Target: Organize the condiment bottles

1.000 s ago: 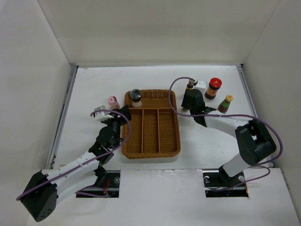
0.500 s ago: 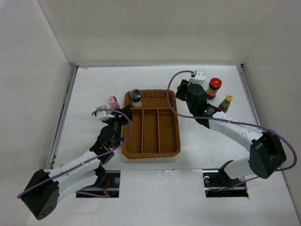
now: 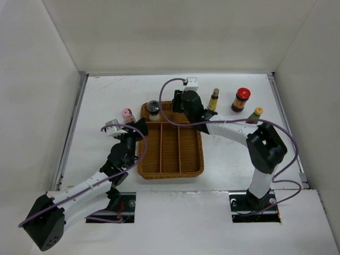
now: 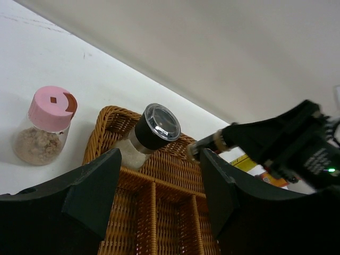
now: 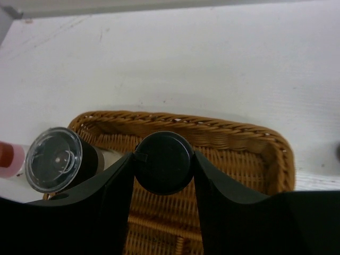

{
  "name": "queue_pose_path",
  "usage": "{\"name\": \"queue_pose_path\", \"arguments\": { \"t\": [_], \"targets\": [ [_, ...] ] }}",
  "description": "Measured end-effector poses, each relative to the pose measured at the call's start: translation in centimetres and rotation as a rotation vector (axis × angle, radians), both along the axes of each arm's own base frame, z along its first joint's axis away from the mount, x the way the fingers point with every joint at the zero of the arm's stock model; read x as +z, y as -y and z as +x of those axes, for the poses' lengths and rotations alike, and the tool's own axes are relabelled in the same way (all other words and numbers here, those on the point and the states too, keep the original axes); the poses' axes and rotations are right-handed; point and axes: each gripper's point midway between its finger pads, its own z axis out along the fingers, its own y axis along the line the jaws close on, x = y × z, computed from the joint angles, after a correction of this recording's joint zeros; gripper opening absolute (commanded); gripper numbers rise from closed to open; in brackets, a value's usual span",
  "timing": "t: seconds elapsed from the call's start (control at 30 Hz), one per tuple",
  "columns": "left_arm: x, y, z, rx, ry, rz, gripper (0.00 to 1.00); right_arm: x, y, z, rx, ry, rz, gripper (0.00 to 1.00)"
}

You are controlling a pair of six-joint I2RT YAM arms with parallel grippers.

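Black-capped bottle (image 5: 162, 163): round matte cap with a small tab at its upper left edge, seen from above, with the body hidden beneath it. It is pinched at the cap between the two fingers of the right gripper (image 5: 162, 155), over the wide back compartment of the wicker tray (image 3: 171, 174). Whether it touches the tray floor cannot be told.

Grey-lidded jar (image 4: 154, 127): clear domed lid, dark collar, pale grains inside. It stands in the left corner of that same compartment.

Pink-capped jar (image 4: 49, 123): clear glass, beige crumbs, a brown flap in the cap. It stands on the white table (image 3: 106, 95) just left of the tray.

Slim dark bottle (image 3: 213, 99), red-lidded jar (image 3: 241, 99) and green-red bottle (image 3: 255, 116) with a yellow cap: all upright on the table, to the right of the tray. Their label print is too small to read.

Wicker tray: brown woven cane, a rectangle with rounded corners. Three long slots lie in front of the back compartment.

Left gripper (image 4: 159, 159): fingers spread and holding nothing, high above the tray's left rim.
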Motion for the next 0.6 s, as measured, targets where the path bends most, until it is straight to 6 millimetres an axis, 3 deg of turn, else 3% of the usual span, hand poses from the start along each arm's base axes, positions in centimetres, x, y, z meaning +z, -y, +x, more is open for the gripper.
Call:
{"name": "queue_pose_path", "arguments": {
  "t": [0.2, 0.33, 0.6],
  "targets": [
    [-0.6, -0.1, -0.2, -0.001, -0.007, 0.000, 0.61, -3.7, -2.3, 0.1, 0.031, -0.055, -0.031, 0.41],
    [-0.7, -0.4, -0.2, 0.004, -0.005, -0.006, 0.61, -5.4, -2.9, 0.1, 0.036, -0.080, -0.048, 0.47],
    [-0.7, -0.4, -0.2, 0.004, -0.005, -0.007, 0.61, -6.1, -3.0, 0.1, 0.033, -0.092, -0.044, 0.63]
  ]
}}
